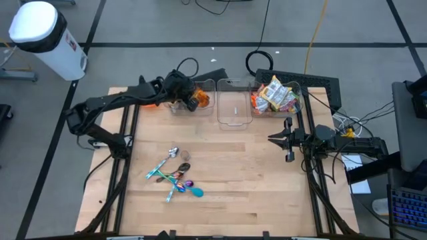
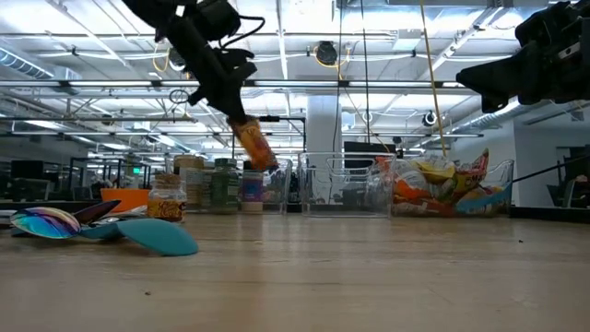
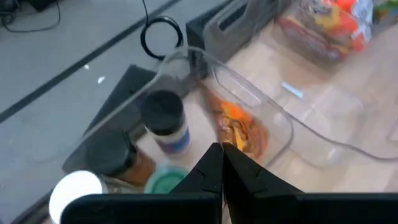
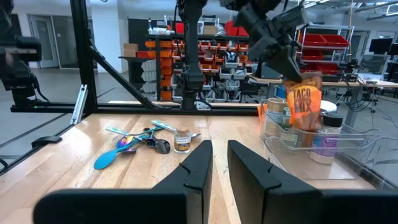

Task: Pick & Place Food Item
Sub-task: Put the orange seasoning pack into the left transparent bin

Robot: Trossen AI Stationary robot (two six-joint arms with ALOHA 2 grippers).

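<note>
My left gripper [image 1: 189, 97] reaches to the far left clear bin [image 1: 175, 105] and is shut on an orange food packet [image 1: 200, 101]. In the low view the packet [image 2: 253, 145] hangs tilted below the gripper [image 2: 230, 109], over that bin. The bin holds several jars, among them one with a black lid [image 3: 164, 118]. My right gripper [image 1: 280, 141] hovers open and empty at the table's right, in front of the far right bin [image 1: 275, 97], which is full of snack packets. My left gripper pinches the orange packet by its upper end [image 3: 227, 144] between its two fingers, coming slanting down from above. The packet hangs tilted below the fingers [image 4: 287, 62], lifted clear of the table over the left bin. I cannot tell whether its lower end [image 2: 265, 164] touches the bin.
An empty clear bin [image 1: 234, 107] stands between the two filled bins at the far edge. A pile of coloured spoons [image 1: 175, 179] and a small jar [image 1: 182, 167] lie at the table's left middle. Bare wood lies at the centre and the near side.
</note>
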